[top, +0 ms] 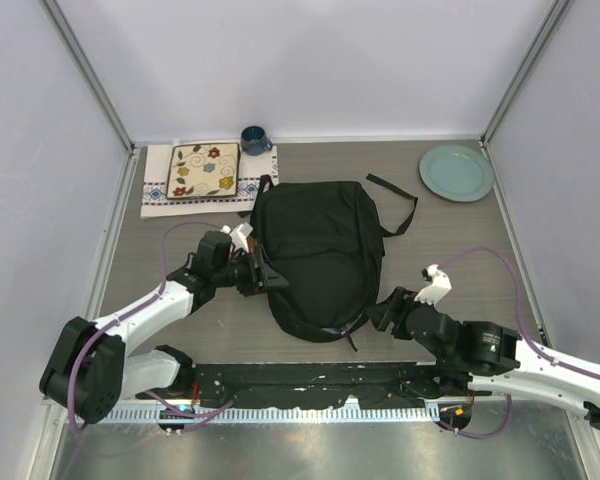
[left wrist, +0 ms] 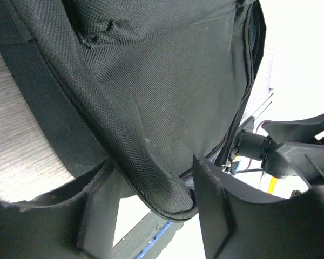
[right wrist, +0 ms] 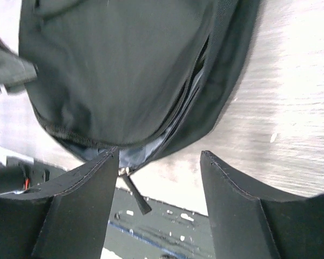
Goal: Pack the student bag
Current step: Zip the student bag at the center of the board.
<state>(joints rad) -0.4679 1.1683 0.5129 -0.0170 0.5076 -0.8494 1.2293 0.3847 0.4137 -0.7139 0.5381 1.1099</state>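
The student bag (top: 320, 250) lies flat in the middle of the table, a large black backpack with its rounded end toward me. My left gripper (top: 266, 276) is at its left edge. In the left wrist view a rolled fold of the bag (left wrist: 151, 135) sits between the open fingers of that gripper (left wrist: 151, 181) and touches the right one. My right gripper (top: 382, 312) is at the bag's near right corner. Its jaws (right wrist: 159, 156) stand open over bare table, with the bag's zipper pull (right wrist: 135, 195) dangling by the left finger. The zipper there gapes slightly.
A floral square plate (top: 204, 170) rests on a cloth at the back left, with a blue mug (top: 254, 139) beside it. A pale green plate (top: 456, 172) sits at the back right. A bag strap (top: 395, 205) trails toward it. Walls enclose the table.
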